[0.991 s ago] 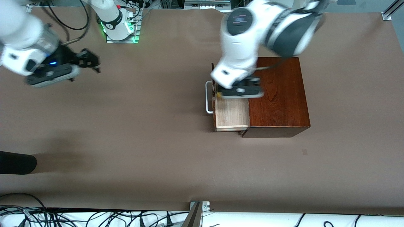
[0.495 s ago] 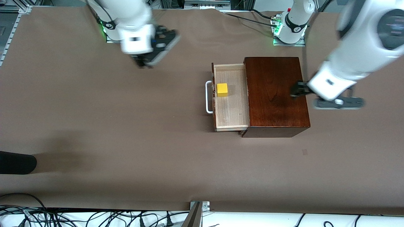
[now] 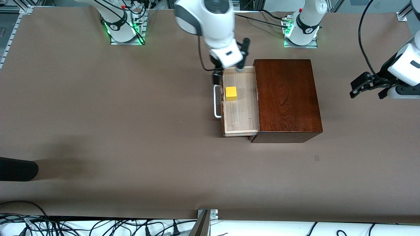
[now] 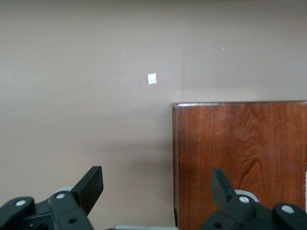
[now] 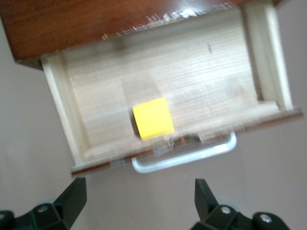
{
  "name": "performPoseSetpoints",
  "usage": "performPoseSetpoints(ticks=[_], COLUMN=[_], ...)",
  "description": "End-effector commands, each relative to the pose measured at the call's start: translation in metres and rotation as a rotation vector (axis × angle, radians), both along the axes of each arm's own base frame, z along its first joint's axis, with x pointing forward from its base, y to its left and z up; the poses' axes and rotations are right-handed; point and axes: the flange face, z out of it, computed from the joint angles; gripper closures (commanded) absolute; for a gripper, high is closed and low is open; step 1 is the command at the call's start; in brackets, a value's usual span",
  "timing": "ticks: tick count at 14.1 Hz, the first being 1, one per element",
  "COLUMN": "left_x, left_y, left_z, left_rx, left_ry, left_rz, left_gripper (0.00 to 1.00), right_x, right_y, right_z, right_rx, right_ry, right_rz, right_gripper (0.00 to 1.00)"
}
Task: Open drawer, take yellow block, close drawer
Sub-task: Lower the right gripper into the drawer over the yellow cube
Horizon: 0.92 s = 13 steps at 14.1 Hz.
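Note:
The dark reddish-brown box stands toward the left arm's end of the table. Its drawer is pulled out, with the white bar handle facing the right arm's end. The yellow block lies in the drawer close to the handle. My right gripper is open and empty, over the drawer's edge nearest the robot bases. In the right wrist view the block, the drawer and the handle lie past my open right gripper. My left gripper is open and empty, off the box. It shows open in the left wrist view.
A black rounded object pokes in at the right arm's end of the table, near the front camera. A small mark is on the brown table cover. The left wrist view shows the box top and a white speck.
The left arm swung away from over the drawer to past the box, uncovering the yellow block. The right arm swept from its end of the table to the drawer. Drawer and block stayed still.

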Motion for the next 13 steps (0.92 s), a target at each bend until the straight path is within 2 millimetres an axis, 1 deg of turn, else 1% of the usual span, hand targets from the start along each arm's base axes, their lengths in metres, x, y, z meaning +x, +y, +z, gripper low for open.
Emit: performPoseSetpoints(ticks=[1,2,3,4,6,8,10,11,13], left_x=[-0.006,-0.008,-0.008,-0.008,-0.006,-0.004,0.003,0.009,0.014], left_y=[-0.010,-0.016,-0.018,-0.016,-0.017,-0.017,-0.020,-0.024,-0.041], left_z=[0.009,0.010,0.010,0.010,0.013,0.011,0.015,0.017,0.024], left_rx=[-0.015,-0.008,-0.006,-0.005,-0.006,-0.002,-0.001,-0.001,0.002], left_ry=[0.052,0.068,0.068,0.068,0.062,0.062,0.048,0.042,0.027], left_rz=[-0.062,-0.099,-0.109,-0.106,-0.104,-0.109,-0.112,-0.118,-0.142], left_gripper=[0.00,0.00,0.00,0.00,0.00,0.00,0.00,0.00,0.00], right_x=[0.015,0.017,0.019,0.021,0.022,0.023,0.023,0.023,0.020], right_y=[0.031,0.035,0.038,0.038,0.039,0.037,0.037,0.036,0.036], right_z=[-0.017,-0.029,-0.036,-0.048,-0.061,-0.068,-0.080,-0.089,-0.100], right_rx=[-0.006,-0.006,0.004,-0.004,-0.015,-0.034,-0.056,-0.073,-0.093], right_ry=[-0.052,-0.068,-0.078,-0.070,-0.061,-0.064,-0.061,-0.062,-0.059], right_rz=[0.072,0.099,0.126,0.152,0.182,0.191,0.199,0.205,0.213], right_gripper=[0.00,0.00,0.00,0.00,0.00,0.00,0.00,0.00,0.00])
